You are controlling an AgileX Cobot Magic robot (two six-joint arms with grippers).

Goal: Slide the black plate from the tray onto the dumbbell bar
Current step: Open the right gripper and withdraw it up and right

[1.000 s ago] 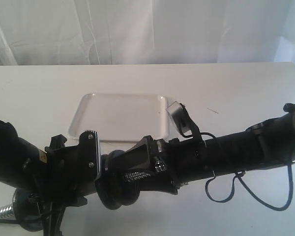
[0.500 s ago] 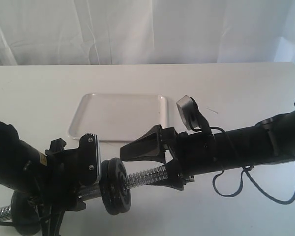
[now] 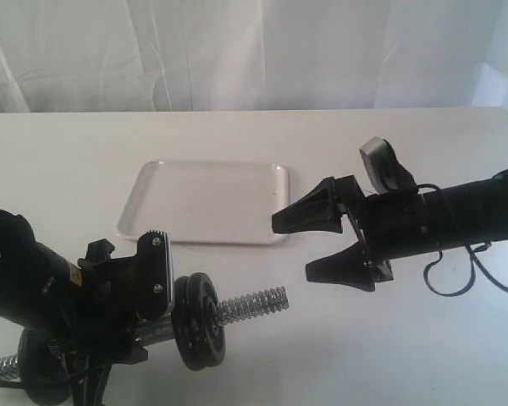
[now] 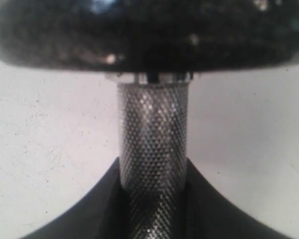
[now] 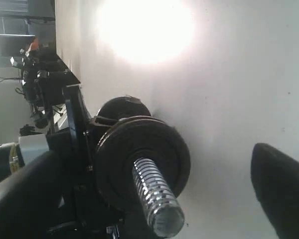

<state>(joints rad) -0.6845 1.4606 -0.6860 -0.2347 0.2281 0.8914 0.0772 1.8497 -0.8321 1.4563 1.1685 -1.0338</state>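
- Retreat of the right gripper [image 3: 292, 248] is the main change. A second ago it sat over the threaded end of the dumbbell bar [image 3: 254, 304], up against the black plate [image 3: 199, 326]. Now it hangs off to the right, well apart from the bar's tip.
- We see its jaws spread wide with nothing between them.
- We find the black plate unmoved over the last half second. It sits upright on the bar just beside the left gripper [image 3: 152, 292], with bare thread sticking out past it.
- We see the tray [image 3: 203, 203] lying flat on the surface [image 3: 68, 161] behind the bar, just where it lay before.
- The left gripper has not moved and pinches the bar's knurled middle. In the left wrist view the rod runs between its dark fingers [image 4: 79, 219].
- A second black disc [image 3: 42, 372] sits on the bar on the far side of that gripper.
- The only label we find is a yellow sticker [image 3: 72, 271] on the left arm, its print too small to read.
- The right arm reaches in nearly level from the right edge, fingers pointing at the bar's end, with a wrist camera [image 3: 381, 165] on top and a cable [image 3: 457, 279] looping below.
- The left arm comes in from the lower left corner and carries the bar tilted up toward the right.
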